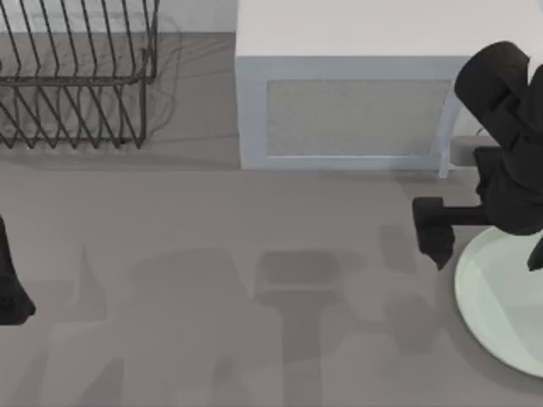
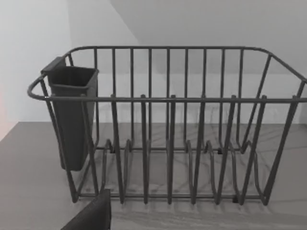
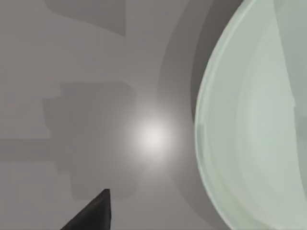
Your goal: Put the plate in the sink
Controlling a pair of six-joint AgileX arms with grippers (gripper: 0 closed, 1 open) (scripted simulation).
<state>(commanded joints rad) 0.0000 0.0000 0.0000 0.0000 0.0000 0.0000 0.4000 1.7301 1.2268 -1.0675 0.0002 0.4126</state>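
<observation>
Right hand (image 1: 441, 242) (seemingly open), plate (image 1: 501, 309) flat

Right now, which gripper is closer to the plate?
Right. The right gripper hovers just off the plate's left rim at the table's right side. The left arm sits parked at the far left edge, across the whole table from it.

Right tool (image 1: 488, 246) low at table's right, left arm (image 1: 10, 292) parked left

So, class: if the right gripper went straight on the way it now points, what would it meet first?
Probably bare table, just beside the plate. The right gripper seems aimed downward next to the rim, though depth is unclear.
</observation>
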